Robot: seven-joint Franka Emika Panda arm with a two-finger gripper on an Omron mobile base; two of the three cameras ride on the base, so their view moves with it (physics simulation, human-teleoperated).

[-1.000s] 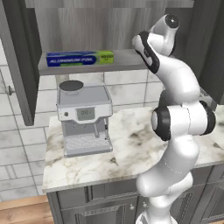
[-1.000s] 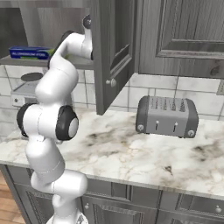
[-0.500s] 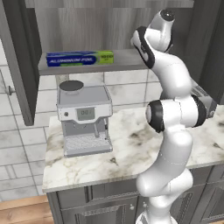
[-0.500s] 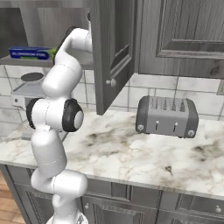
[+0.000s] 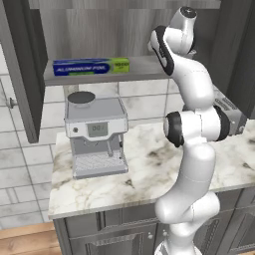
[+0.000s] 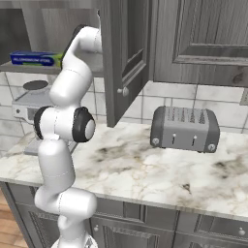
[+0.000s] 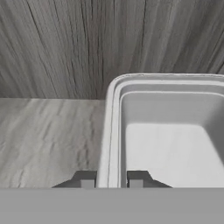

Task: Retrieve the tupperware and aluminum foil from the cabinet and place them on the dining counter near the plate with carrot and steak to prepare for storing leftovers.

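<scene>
tupperware [image 7: 175, 144]: translucent grey-white, rimmed, rounded corners | end effector [image 7: 111, 179] pinching rim

Grey tiled wall [image 5: 149, 99] behind a marbled counter [image 6: 140, 169]. Coffee machine [image 5: 95, 134] at nine o'clock, toaster [image 6: 184, 128] at three; grey drawers [image 5: 109, 234] below, wood floor [image 5: 25, 239].

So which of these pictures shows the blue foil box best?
The left base view: the foil box lies lengthwise on the cabinet shelf, with its label and green end facing the camera. The right base view catches it small and slanted at the far left edge.
</scene>
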